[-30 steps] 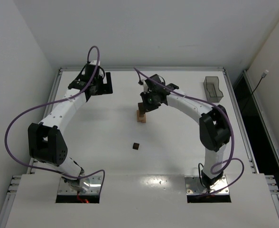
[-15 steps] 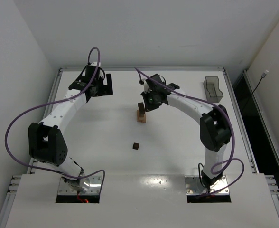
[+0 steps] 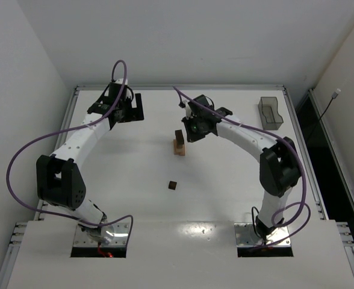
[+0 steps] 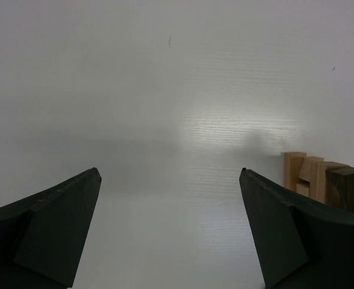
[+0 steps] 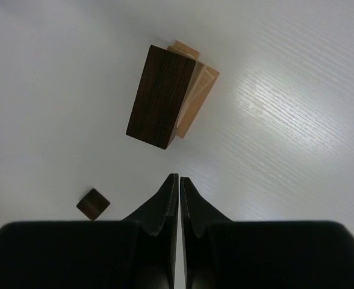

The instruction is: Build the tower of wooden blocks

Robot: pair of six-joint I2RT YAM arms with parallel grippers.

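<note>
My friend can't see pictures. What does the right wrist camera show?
A small wood block tower, tan blocks topped by a long dark brown block, stands on the white table, seen from above. The right gripper points toward it, black fingers shut together and empty. A little dark brown square block lies apart, left of the fingers.

Dark grained wood over smooth tan wood in the wood block tower (image 5: 163,96); surface (image 5: 285,108) white, finely ribbed, slight sheen; fingers (image 4: 50,217) matt black plastic.

No readable text (or labels) anywhere.
</note>
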